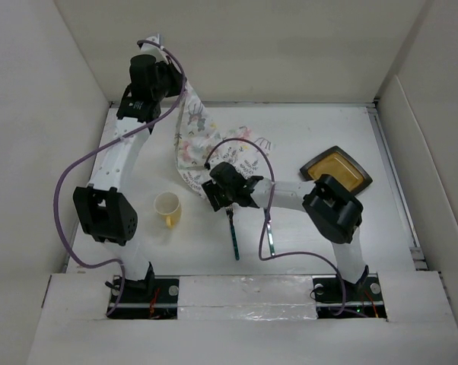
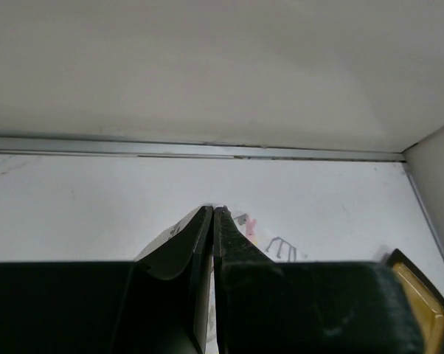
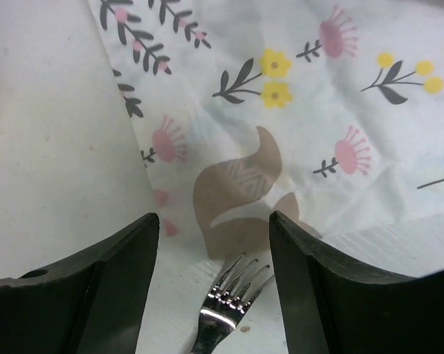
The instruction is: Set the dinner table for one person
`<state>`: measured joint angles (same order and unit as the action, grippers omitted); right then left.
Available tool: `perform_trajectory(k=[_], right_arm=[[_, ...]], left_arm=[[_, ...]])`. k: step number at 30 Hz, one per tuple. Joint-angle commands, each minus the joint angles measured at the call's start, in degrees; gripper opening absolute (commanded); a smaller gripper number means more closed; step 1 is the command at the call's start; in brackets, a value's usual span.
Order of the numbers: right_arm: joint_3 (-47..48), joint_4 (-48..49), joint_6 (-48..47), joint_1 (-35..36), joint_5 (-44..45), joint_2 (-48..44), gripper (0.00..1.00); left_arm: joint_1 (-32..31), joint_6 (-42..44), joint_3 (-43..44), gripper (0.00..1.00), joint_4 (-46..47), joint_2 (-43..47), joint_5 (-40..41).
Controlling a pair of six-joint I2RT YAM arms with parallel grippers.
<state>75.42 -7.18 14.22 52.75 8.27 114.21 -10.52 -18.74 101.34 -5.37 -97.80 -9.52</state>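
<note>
Top external view: the white table (image 1: 328, 251) spans the floor between white wall panels. The left arm (image 1: 115, 163) stretches to the far left corner, its left gripper (image 2: 213, 212) raised and pinching a lifted corner of the printed mat (image 1: 191, 144). The right arm (image 1: 290, 196) bends leftward to mid-table, right gripper (image 3: 213, 221) spread over the mat's near edge. A yellow plate (image 1: 337, 169) lies toward the right edge and a cup (image 1: 168, 209) near-left. The fork (image 3: 226, 302) lies between the spread fingers, untouched.

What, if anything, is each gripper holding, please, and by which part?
The left gripper pinches the printed cloth mat by its raised far end. The right gripper holds nothing; its fingers stand open above the fork.
</note>
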Motion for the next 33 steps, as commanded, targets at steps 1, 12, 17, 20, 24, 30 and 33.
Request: perform_trajectory(k=[1,12,17,20,24,30,33], right_arm=[[4.99,-2.57,-2.18,0.6,0.42,4.15,0.67],[17.92,-9.7,-2.09,-3.79,2.09,11.56,0.59],[21.35,-13.91,-0.69,-7.21,3.76,12.79,0.18],[19.43,-11.65,0.28,-10.29,4.83,9.64,0.02],[16.44,-8.65,0.64,-18.1,4.56,5.76,0.0],[8.97,-3.29,-0.16,-20.58,-4.09,-1.97,0.36],[5.19,-1.7,0.81,-18.13,-7.83,-2.42,0.63]], left_arm=[[0.86,2.3,6.14,0.0,2.03,-0.46,4.68],[2.53,3.54,3.35,0.0,2.55,-2.66,8.55],[3.05,2.14,-1.75,0.0,4.92,-1.79,8.55],[3.05,-0.15,-5.36,0.0,7.65,-0.55,8.64],[3.05,-2.35,-7.64,0.0,7.48,-0.46,8.46],[3.05,-2.79,-11.69,0.0,6.77,2.17,11.45],[3.05,-2.7,-12.3,0.0,6.6,2.88,11.11]])
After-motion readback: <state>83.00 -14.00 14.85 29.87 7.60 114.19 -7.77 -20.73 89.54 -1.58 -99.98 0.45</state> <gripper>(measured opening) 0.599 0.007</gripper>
